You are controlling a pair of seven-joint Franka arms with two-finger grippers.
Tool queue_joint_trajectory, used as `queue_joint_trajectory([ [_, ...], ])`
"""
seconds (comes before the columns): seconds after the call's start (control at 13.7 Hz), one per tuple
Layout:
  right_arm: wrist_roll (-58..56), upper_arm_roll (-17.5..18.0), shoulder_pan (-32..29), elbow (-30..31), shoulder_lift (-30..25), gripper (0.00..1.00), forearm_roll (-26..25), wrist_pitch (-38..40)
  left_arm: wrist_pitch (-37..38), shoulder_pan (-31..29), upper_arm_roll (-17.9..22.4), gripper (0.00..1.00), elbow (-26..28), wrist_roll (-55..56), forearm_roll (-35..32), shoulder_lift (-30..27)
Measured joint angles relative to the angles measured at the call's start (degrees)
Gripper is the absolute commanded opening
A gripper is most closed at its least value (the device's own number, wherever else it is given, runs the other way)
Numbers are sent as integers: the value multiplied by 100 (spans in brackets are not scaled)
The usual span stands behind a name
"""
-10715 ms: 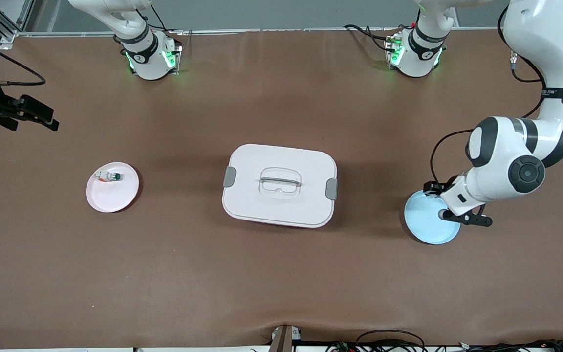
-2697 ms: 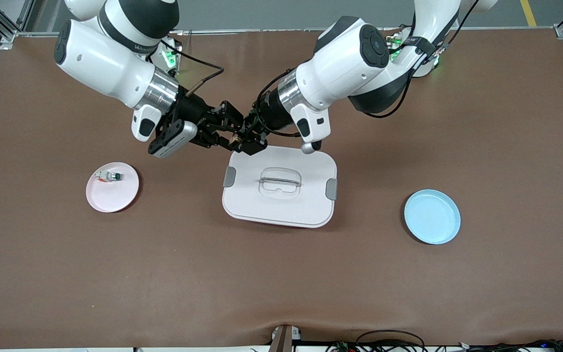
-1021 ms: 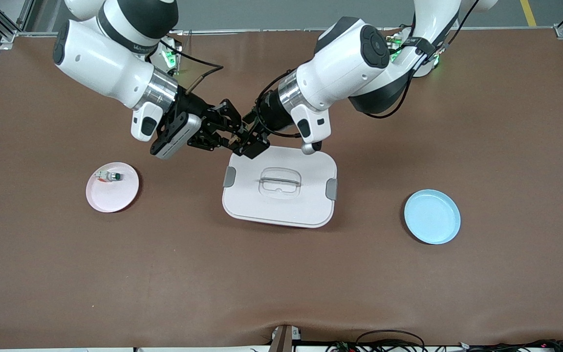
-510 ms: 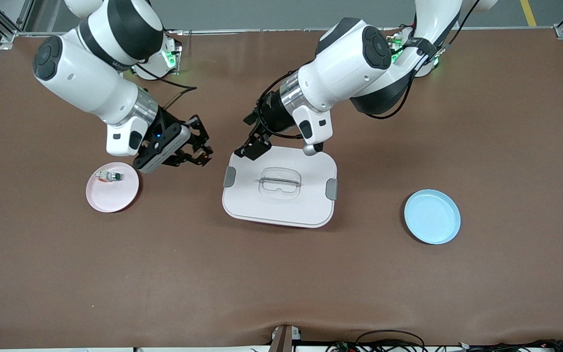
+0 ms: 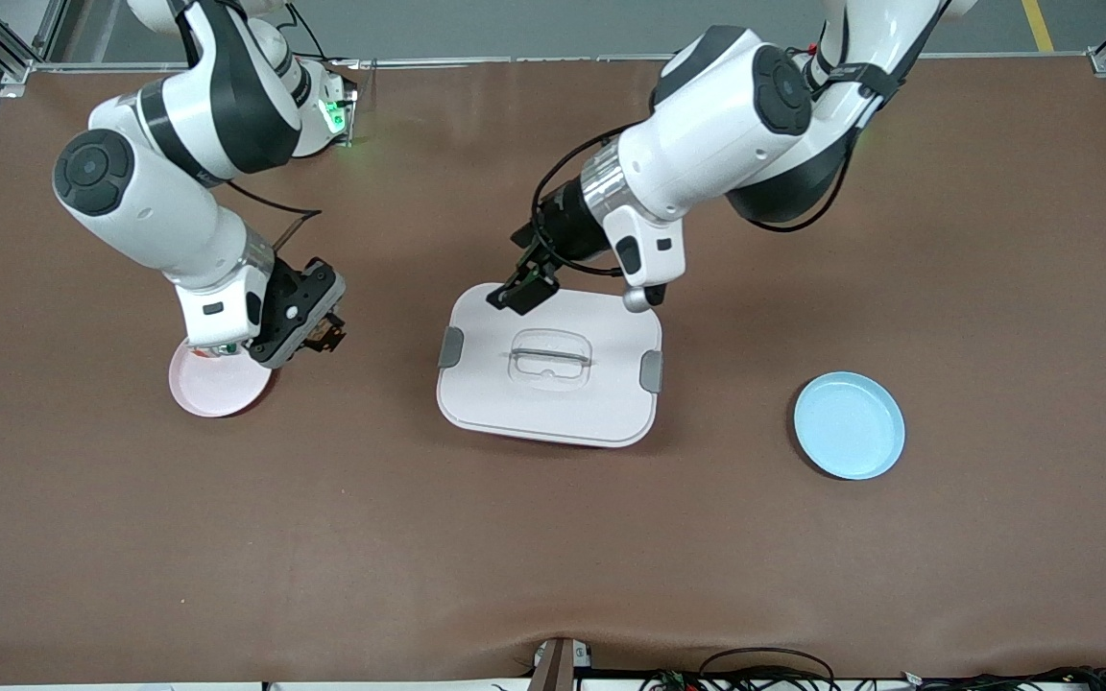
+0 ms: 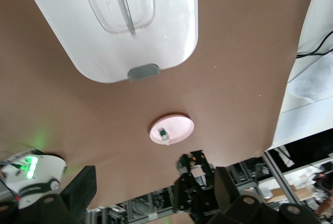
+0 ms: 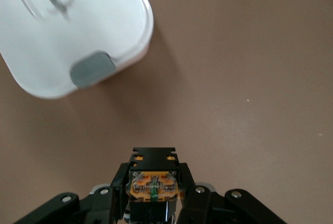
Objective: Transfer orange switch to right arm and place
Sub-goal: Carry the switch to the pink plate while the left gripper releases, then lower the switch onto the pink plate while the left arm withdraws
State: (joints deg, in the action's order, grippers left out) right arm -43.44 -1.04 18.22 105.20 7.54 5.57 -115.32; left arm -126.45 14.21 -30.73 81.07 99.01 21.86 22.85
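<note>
Moved since handover: right gripper [image 5: 323, 336], clamped on orange switch [image 7: 155, 186], now beside pink plate [image 5: 212, 393]; left gripper [image 5: 522, 288], fingers spread and empty, over white box [image 5: 553, 384].

Pink plate [image 5: 212, 393] partly hidden under the right arm's wrist in the front view, white lidded box [image 7: 62, 31] cut off by both wrist views' edges

Bright, even overhead light; soft shadows under the white box [image 5: 549, 365]; mild glare on its lid.
</note>
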Motion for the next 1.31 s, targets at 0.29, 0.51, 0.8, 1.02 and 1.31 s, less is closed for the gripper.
queue_joint_trajectory([
  [0.29, -1434, -21, -532, 221, 68, 0, -204, 0, 951, -346, -10, 100, 1, -678, 0, -223],
  [0.51, -2015, -24, -813, 469, 81, 0, -276, 2, 1676, -628, -14, 100, 1, -1244, 8, -377],
  [0.8, -2124, -22, -932, 860, 129, 0, -1042, -251, 2637, -1177, -20, 100, -1, -2107, 98, -583],
  [1.02, -2128, -22, -1114, 1318, 157, 0, -1510, -834, 3325, -1806, -20, 100, -1, -2926, 170, -738],
  [1.31, -2226, -24, -1534, 2022, 266, 0, -2109, -2009, 4106, -2522, -18, 100, -113, -4137, 188, -764],
])
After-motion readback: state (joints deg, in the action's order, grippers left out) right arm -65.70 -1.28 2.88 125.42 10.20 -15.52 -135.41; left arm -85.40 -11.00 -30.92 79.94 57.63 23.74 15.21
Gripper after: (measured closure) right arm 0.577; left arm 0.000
